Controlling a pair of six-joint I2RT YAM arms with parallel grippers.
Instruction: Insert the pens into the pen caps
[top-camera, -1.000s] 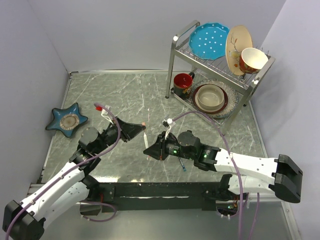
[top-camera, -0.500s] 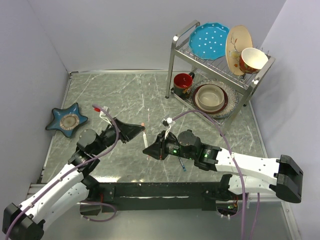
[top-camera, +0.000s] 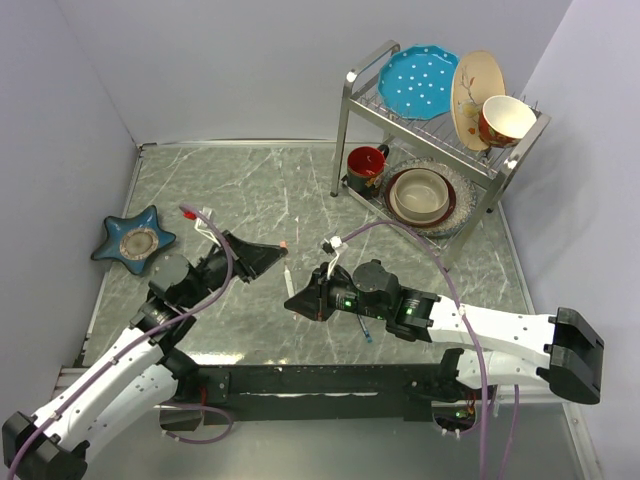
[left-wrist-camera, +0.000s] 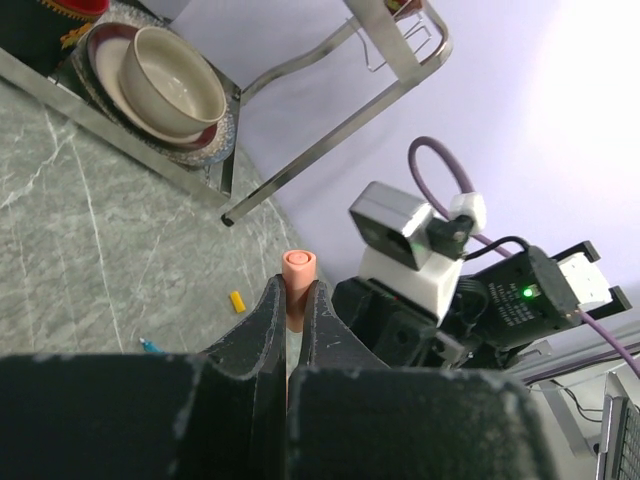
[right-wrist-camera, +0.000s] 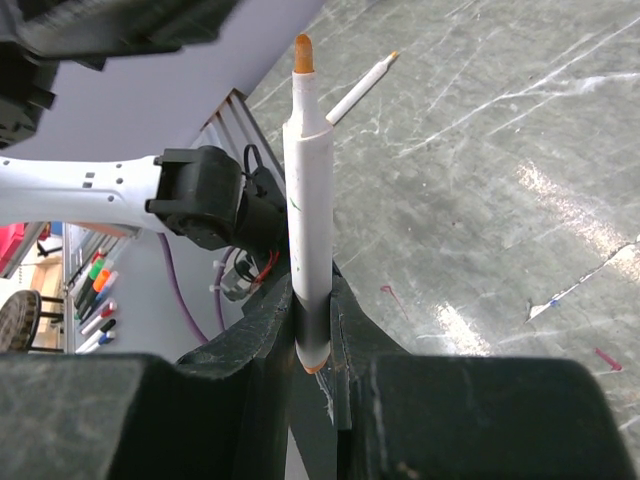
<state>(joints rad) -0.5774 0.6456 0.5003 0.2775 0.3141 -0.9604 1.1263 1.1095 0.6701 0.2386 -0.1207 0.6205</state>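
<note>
My left gripper (top-camera: 281, 250) is shut on a red-orange pen cap (left-wrist-camera: 298, 272), whose open end sticks out past the fingertips (left-wrist-camera: 268, 300). My right gripper (right-wrist-camera: 313, 300) is shut on a white pen (right-wrist-camera: 308, 200) with an orange tip, which stands up out of the jaws. In the top view that pen (top-camera: 289, 283) points toward the cap (top-camera: 284, 244), a short gap apart. A second white pen (right-wrist-camera: 360, 93) lies on the table beyond. A yellow cap (left-wrist-camera: 237, 301) and a blue-teal pen (top-camera: 366, 332) lie on the table by the right arm.
A metal dish rack (top-camera: 345, 130) with plates, bowls and a red mug (top-camera: 366, 165) stands at the back right. A blue star-shaped dish (top-camera: 135, 240) sits at the left. Walls close in the marble table (top-camera: 250, 190) on three sides.
The left arm has drawn slightly back to the left with the cap. The right gripper has edged a little left with its pen. Both grips are unchanged.
</note>
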